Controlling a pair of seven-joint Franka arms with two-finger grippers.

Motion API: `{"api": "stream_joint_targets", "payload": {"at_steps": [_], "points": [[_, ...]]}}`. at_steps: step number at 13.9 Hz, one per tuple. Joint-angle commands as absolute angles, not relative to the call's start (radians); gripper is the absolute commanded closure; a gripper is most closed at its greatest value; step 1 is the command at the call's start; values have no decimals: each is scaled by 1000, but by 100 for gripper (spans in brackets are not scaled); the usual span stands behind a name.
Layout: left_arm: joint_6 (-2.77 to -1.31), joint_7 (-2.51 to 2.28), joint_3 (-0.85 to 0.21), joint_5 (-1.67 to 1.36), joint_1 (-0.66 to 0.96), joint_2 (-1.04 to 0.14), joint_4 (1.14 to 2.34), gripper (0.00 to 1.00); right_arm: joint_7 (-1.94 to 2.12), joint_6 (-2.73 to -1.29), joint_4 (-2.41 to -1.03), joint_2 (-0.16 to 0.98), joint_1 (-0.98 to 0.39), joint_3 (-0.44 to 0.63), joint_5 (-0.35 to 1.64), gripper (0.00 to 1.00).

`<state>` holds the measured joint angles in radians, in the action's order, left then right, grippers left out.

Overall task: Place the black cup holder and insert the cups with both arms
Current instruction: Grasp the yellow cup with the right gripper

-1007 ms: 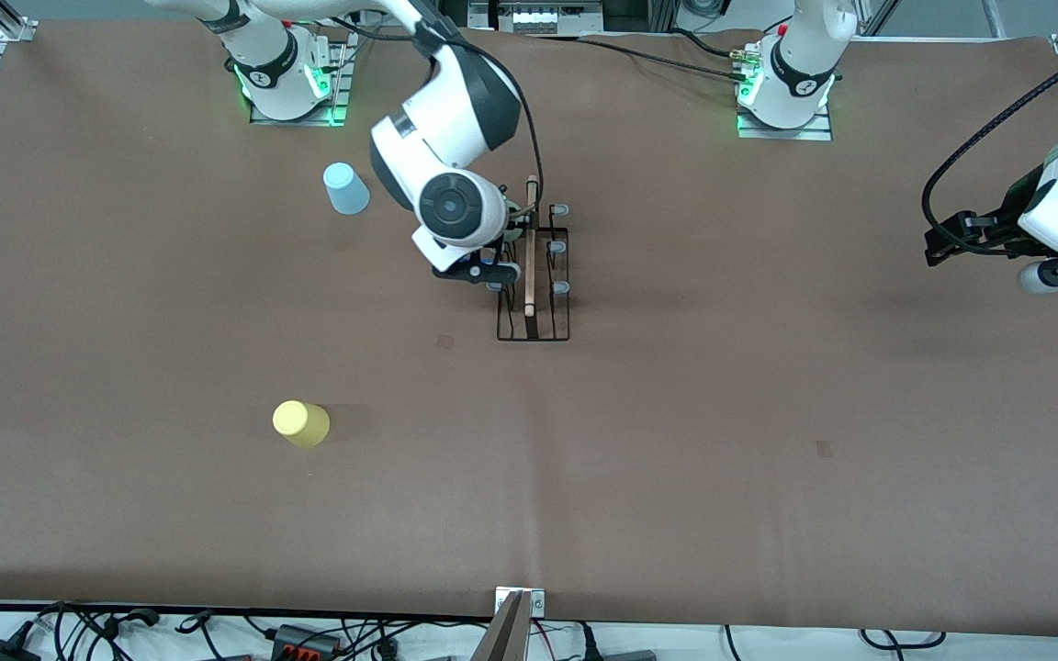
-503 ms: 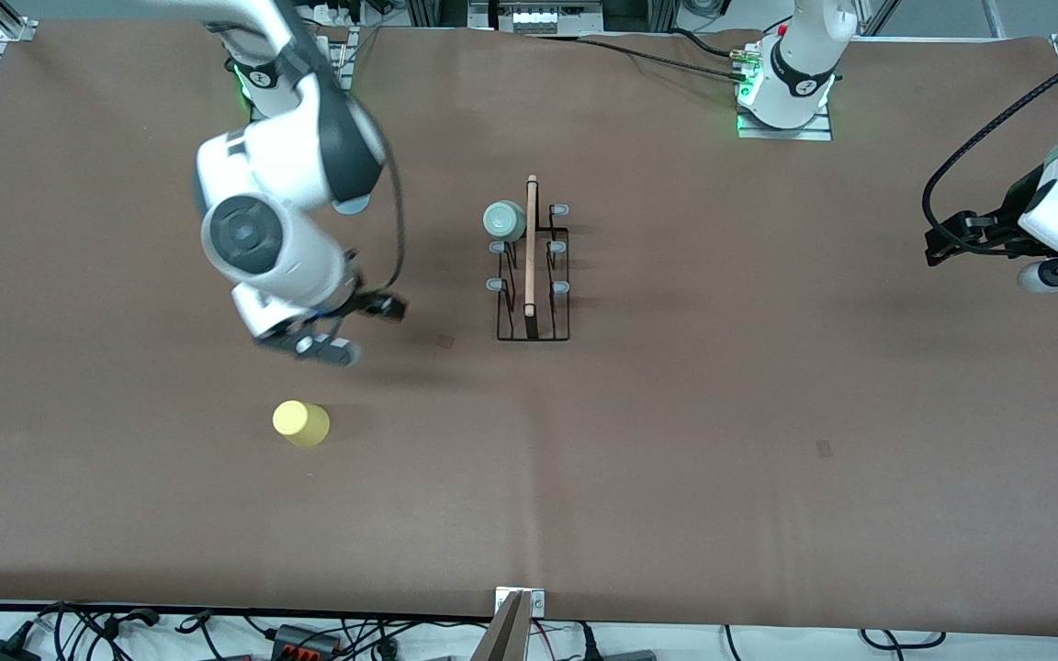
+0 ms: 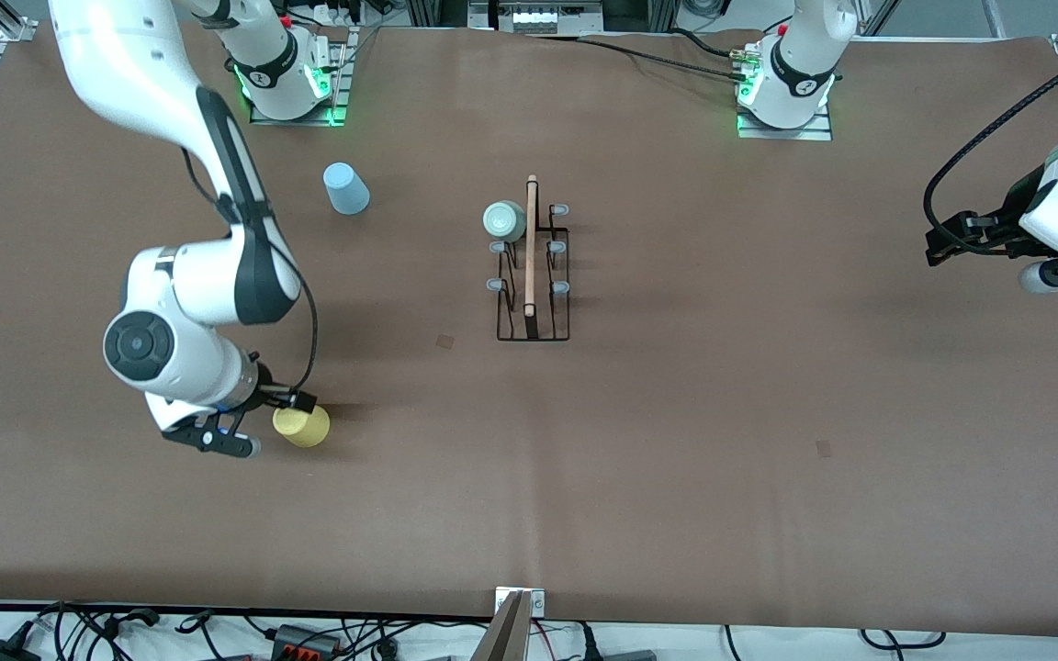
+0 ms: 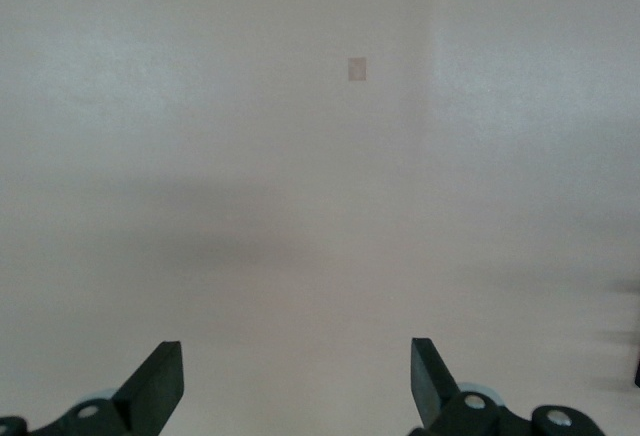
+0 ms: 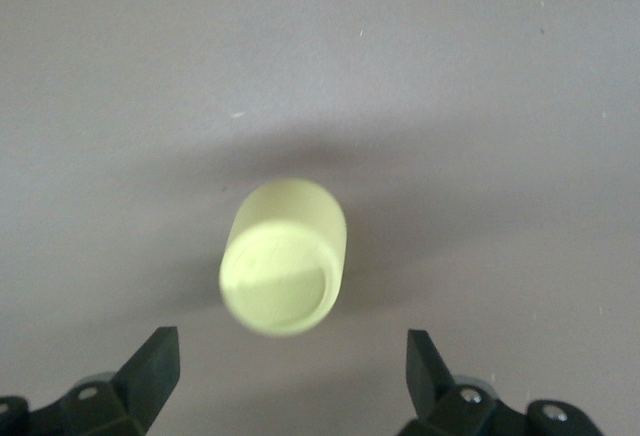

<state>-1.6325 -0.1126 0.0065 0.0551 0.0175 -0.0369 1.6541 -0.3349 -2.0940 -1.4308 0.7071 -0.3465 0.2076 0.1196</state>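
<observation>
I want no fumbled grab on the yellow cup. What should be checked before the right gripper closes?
1. Right gripper open: ok.
2. Yellow cup centred between its fingers: ok; fingers level with the cup: cannot tell.
3. Yellow cup standing upside down on the table: ok.
4. Free pegs on the black cup holder: ok, only the mint cup is on it.
5. Left gripper open, waiting at its end of the table: ok.

A: Rack? B: Cup holder (image 3: 533, 275) mid-surface (image 3: 722, 441), one cup (image 3: 503, 220) on a peg
A: Other cups? B: Two toward the right arm's end; one (image 3: 301, 426) nearer the camera than the other (image 3: 345, 188)
</observation>
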Motion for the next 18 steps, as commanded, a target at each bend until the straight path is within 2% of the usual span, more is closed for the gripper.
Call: {"api": "stream_joint_targets", "payload": {"at_steps": [1, 15, 16, 18], "points": [[-1640, -109, 15, 28, 20, -17, 1672, 0, -310, -2082, -1319, 779, -311, 178, 153, 0], [-1640, -109, 15, 28, 20, -17, 1672, 0, -218, -2095, -1321, 841, -310, 178, 175, 2], [-1640, -109, 15, 28, 20, -17, 1672, 0, -218, -2095, -1321, 842, -310, 178, 175, 18], [-1640, -109, 15, 28, 20, -17, 1672, 0, -215, -2091, -1319, 842, -310, 178, 175, 57]]}}
